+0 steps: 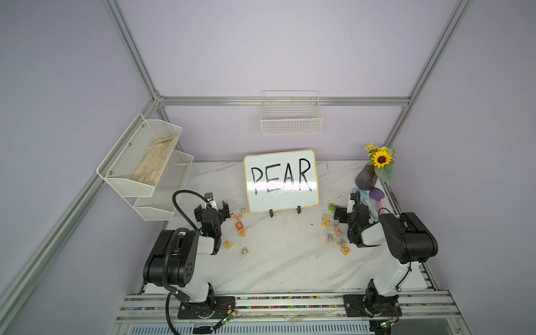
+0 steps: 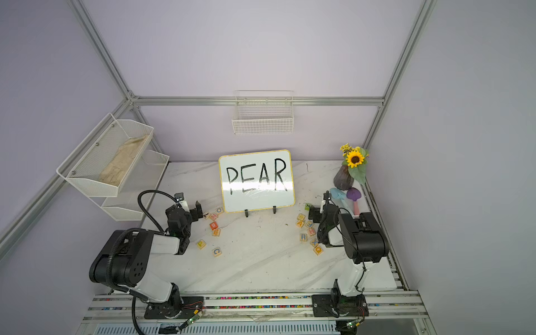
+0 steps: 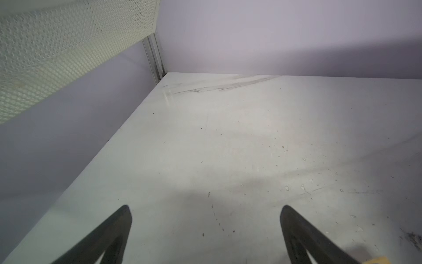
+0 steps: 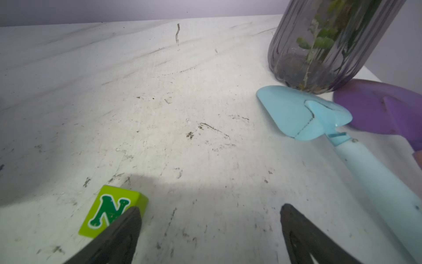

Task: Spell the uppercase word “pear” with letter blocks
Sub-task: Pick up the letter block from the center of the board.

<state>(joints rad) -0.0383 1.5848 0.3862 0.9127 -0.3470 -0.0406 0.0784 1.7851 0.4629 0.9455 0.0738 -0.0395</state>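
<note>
The letter blocks lie loose on the white marbled table (image 1: 284,261) in both top views. Yellow P (image 1: 228,244) and orange E (image 1: 242,232) sit in the left cluster; orange A (image 1: 326,223) and bluish R (image 1: 329,237) sit in the right cluster. My left gripper (image 1: 212,207) hovers open behind the left cluster, facing the back wall, with only bare table between its fingers in the left wrist view (image 3: 206,206). My right gripper (image 1: 349,209) stands open behind the right cluster, holding nothing (image 4: 210,206). None of the four letters shows in either wrist view.
Other cubes lie mixed in: O (image 1: 243,210), B (image 1: 239,225), C (image 1: 245,251), X (image 1: 342,242), Q (image 1: 345,250). A green N block (image 4: 109,209) lies beside one right finger. Whiteboard (image 1: 281,179), vase (image 4: 324,45), blue scoop (image 4: 296,114), purple scoop (image 4: 376,107) and mesh shelf (image 3: 57,45) stand behind.
</note>
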